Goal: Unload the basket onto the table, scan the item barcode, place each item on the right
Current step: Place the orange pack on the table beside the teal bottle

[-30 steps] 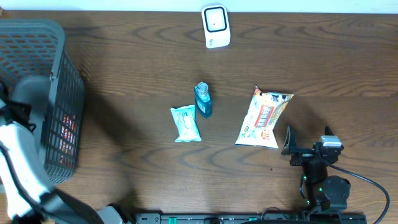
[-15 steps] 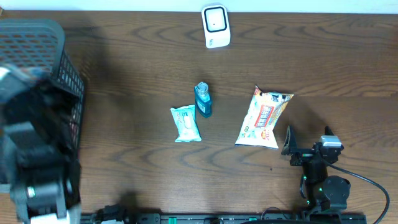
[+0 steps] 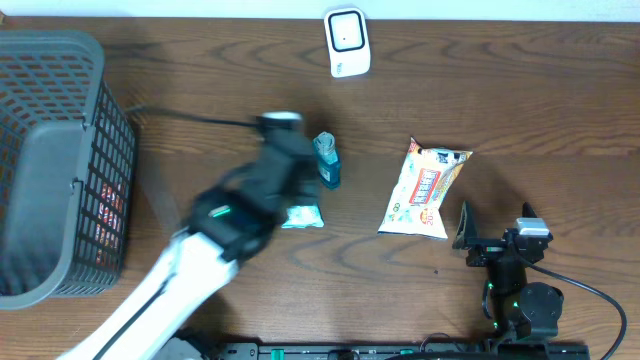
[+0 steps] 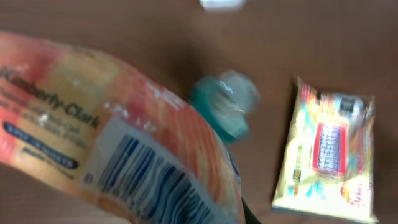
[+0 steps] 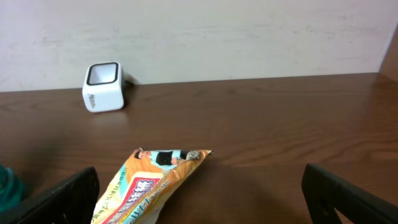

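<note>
Starting at the left edge, a grey mesh basket (image 3: 100, 190) stands on the wooden table (image 3: 200, 90), and from the near side the left arm (image 3: 230, 210) reaches, blurred, toward the middle. The left gripper (image 3: 283, 138) is pressed together. The wrist view is filled by an orange tissue pack (image 4: 112, 124) close against the lens, so I judge that it pinches this pack, though the fingers themselves hardly show. The pack is thus off the table, above its middle. Its long axis runs in that view from upper left to lower right, with the barcode (image 4: 149, 183) near the lower end, facing the wrist camera. Below the arm a small teal packet (image 3: 305, 213) lies partly hidden, and just beside it stands a teal bottle (image 3: 326, 160). Beyond these, at the far edge and a little right of the held pack, sits the white scanner (image 3: 347, 42), its dark window facing upward. This relation counts: the scanner lies ahead of the jaws and the barcode seems turned away from that window, so I judge the pack must go right and be set down on the table between the bottle and the snack bag. Right of the bottle lies a yellow snack bag (image 3: 425, 188). At the near right the right gripper (image 3: 495, 225) rests with jaws spread wide, holding nothing, well apart from the scanner. The left arm is nearer.
</note>
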Robot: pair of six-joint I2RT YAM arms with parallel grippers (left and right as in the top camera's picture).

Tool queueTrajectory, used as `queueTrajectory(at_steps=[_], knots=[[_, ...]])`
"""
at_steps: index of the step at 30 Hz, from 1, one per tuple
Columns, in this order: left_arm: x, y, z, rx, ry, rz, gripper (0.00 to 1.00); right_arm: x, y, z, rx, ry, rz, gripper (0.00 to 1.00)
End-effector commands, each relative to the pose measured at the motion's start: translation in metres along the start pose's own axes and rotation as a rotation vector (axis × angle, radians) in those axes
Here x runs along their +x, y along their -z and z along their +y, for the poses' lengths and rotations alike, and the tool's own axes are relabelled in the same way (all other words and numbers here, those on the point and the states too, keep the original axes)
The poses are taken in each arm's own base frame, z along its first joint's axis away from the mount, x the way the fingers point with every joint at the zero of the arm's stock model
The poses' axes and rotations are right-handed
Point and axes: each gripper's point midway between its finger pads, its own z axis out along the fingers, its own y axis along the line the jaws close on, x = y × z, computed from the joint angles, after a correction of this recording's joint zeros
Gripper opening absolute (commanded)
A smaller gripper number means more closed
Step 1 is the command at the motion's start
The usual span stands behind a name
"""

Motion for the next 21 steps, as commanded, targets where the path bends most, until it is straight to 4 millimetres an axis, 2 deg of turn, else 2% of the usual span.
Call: queueTrajectory(at_steps=[1, 3, 8, 11, 16, 18, 19, 21], knots=[[0.037, -0.04, -0.019, -0.024, -0.049, 0.116, 0.07, 0.001, 0.0, -0.002, 0.01, -0.013, 0.003, 0.99], [0.064, -0.067, -0.027, -0.054, -0.048, 0.189, 0.07, 0.001, 0.0, -0.002, 0.01, -0.013, 0.003, 0.99], [0.103, -0.098, -0.042, -0.088, -0.033, 0.269, 0.07, 0.001, 0.0, -0.002, 0.01, -0.013, 0.003, 0.99], [0.114, -0.104, -0.053, -0.075, -0.058, 0.279, 0.07, 0.001, 0.0, -0.002, 0.01, -0.013, 0.002, 0.99], [0.118, -0.097, -0.065, -0.044, -0.082, 0.272, 0.09, 0.001, 0.0, -0.002, 0.01, -0.013, 0.003, 0.99], [0.115, -0.093, -0.068, -0.031, -0.082, 0.262, 0.17, 0.001, 0.0, -0.002, 0.01, -0.013, 0.003, 0.99], [0.112, -0.088, -0.07, -0.021, -0.079, 0.253, 0.33, 0.001, 0.0, -0.002, 0.01, -0.013, 0.003, 0.99], [0.105, -0.078, -0.075, 0.014, -0.069, 0.242, 0.53, 0.001, 0.0, -0.002, 0.01, -0.013, 0.003, 0.99]])
